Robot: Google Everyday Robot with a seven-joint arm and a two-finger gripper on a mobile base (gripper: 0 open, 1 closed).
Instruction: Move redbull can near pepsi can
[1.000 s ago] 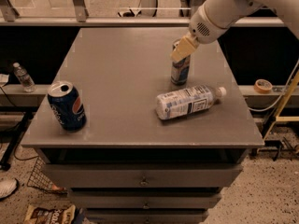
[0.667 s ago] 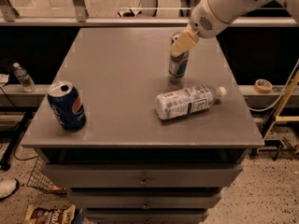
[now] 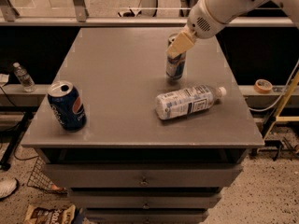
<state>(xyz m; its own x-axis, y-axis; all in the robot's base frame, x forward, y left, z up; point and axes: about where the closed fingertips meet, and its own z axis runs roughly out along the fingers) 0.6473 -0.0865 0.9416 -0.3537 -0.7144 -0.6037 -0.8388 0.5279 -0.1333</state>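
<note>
Gripper [image 3: 179, 45] at one redbull can [image 3: 175, 67]; one pepsi can [image 3: 67, 107], one bottle [image 3: 187, 101].

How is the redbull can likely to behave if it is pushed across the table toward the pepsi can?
The redbull can stands upright, tall and slim, so a push high up would probably tip it; the gripper sits at its top. Once down, its round body would likely roll. The bottle lying close by might get bumped.
</note>
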